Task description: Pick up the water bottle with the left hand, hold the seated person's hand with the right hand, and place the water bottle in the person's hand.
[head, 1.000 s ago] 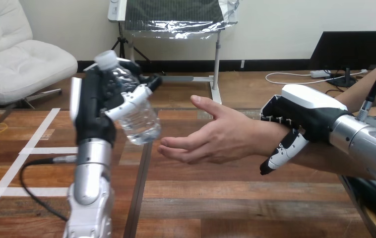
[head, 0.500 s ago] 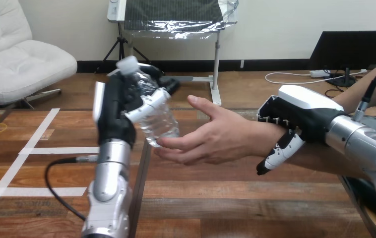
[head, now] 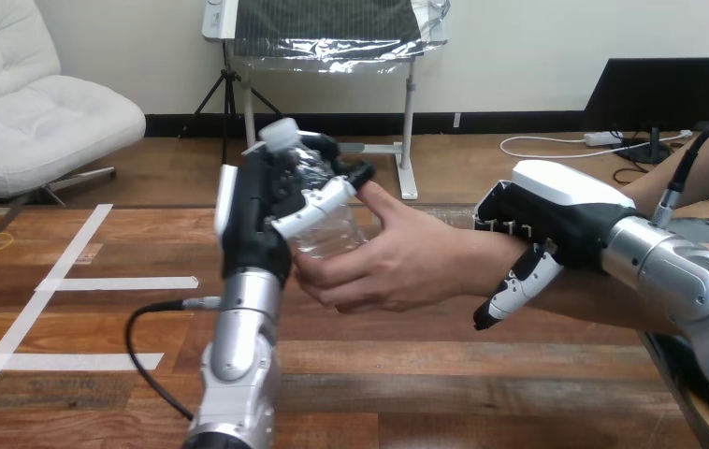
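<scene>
Left hand [head: 253,215] grips the tilted water bottle [head: 327,224], its base touching the person's hand [head: 407,267] above the bench [head: 426,374]; right hand [head: 557,215] clasps the person's wrist [head: 472,267].

Clear water bottle [head: 330,232], white cap, tilted cap up-left, lower end against person's hand [head: 407,267], palm open.

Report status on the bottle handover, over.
Left hand shut on water bottle. Bottle touching person's hand, its fingers under it. Right hand clasped on person's wrist. Nothing in the way.
</scene>
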Controlling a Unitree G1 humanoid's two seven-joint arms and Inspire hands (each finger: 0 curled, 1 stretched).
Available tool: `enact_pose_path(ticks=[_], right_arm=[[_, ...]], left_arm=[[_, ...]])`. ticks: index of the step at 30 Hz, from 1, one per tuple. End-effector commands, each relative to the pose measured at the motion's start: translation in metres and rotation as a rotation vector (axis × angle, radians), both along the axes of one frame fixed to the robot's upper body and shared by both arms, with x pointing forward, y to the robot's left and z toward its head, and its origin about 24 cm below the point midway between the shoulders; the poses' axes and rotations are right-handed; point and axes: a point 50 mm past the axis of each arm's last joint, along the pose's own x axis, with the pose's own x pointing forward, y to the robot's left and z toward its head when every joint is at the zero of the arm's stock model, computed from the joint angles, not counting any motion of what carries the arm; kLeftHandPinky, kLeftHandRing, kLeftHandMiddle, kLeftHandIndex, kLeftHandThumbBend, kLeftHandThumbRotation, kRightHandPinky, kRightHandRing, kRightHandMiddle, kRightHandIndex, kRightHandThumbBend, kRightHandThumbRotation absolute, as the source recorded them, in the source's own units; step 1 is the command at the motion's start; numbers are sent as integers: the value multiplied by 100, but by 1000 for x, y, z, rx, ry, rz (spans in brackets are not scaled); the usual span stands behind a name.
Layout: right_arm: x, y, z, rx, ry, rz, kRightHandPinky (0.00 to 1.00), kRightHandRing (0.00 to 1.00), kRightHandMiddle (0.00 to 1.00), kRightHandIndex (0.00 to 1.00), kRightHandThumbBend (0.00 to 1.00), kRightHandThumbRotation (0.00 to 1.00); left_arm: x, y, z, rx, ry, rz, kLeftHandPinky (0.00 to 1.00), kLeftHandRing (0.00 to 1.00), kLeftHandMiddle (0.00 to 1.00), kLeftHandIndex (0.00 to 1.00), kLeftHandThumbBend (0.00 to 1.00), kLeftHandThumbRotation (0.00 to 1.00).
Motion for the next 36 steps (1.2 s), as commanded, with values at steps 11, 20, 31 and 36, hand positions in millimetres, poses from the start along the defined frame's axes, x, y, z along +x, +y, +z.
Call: enact_pose_path(ticks=[11,20,31,36], right_arm=[[10,8,19,9,-46,-19,24,30,36,34,92,0],[12,12,23,17,-43,-20,25,31,38,35,91,0],[12,16,28,32,-52,-11,24,31,38,36,91,0],[12,16,28,32,-54,-9,24,30,37,36,91,0]], left_arm=[[15,-41,43,-41,-157,-116,31,35,40,42,75,0],[13,-50,43,-45,-163,-142,31,35,40,42,74,0],[12,-56,44,-50,-165,-158,31,35,40,42,75,0],[12,-57,45,-56,-166,-163,31,35,40,42,76,0]])
